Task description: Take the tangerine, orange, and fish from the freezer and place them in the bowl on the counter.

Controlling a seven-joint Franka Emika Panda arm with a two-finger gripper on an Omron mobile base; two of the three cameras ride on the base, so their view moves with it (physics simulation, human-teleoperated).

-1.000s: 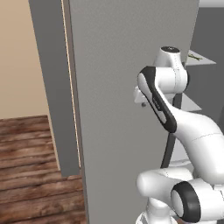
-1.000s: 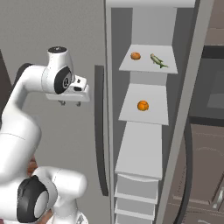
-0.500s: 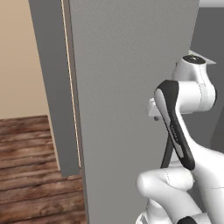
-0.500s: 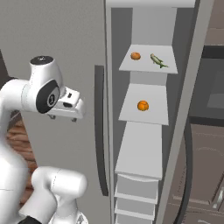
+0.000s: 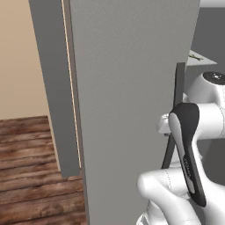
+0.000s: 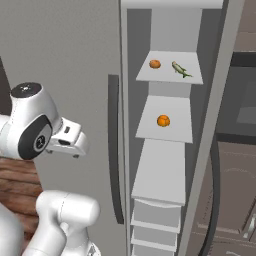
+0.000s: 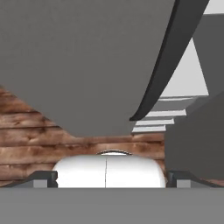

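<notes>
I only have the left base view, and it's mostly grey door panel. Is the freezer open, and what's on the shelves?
Observer: Open. The right base view looks into the freezer. Its top white shelf holds a fish beside an orange fruit.
Operator: Where's the third item?
Observer: A second orange fruit sits alone on the shelf below.
Operator: Claw state?
Observer: The hand view shows the claw open and holding nothing, with the dark door handle ahead of it.
</notes>
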